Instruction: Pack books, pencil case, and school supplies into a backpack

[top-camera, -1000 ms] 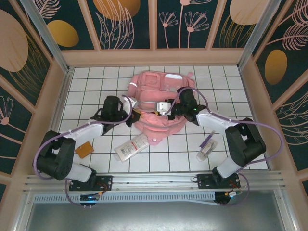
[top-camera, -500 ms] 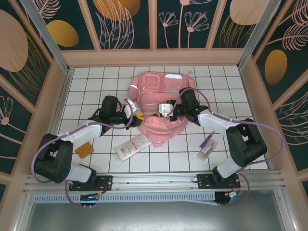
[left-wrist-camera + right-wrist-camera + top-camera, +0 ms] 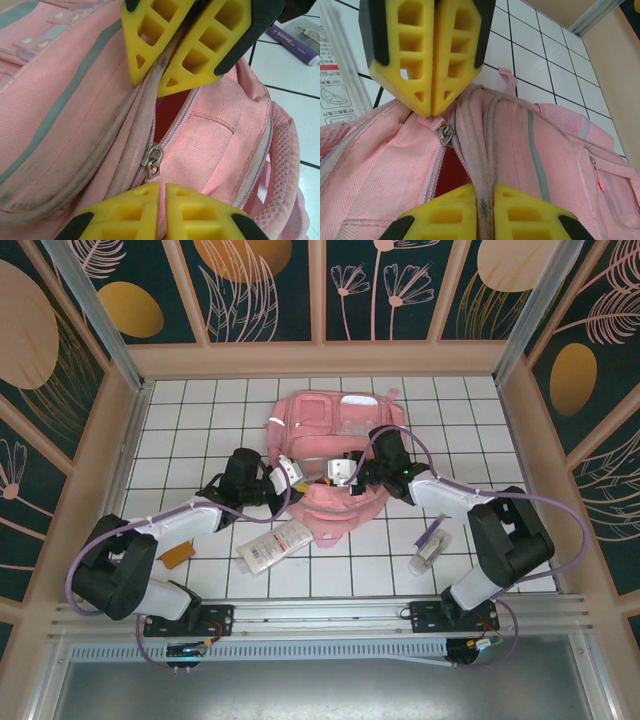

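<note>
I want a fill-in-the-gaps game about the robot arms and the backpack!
1. The backpack is ____ in colour.
2. Its zip, between the left gripper and the right gripper, is partly ____.
3. The pen next to the tube is ____.
4. The pencil case is not yet ____ the backpack.

Missing words: pink; open; purple; inside.
</note>
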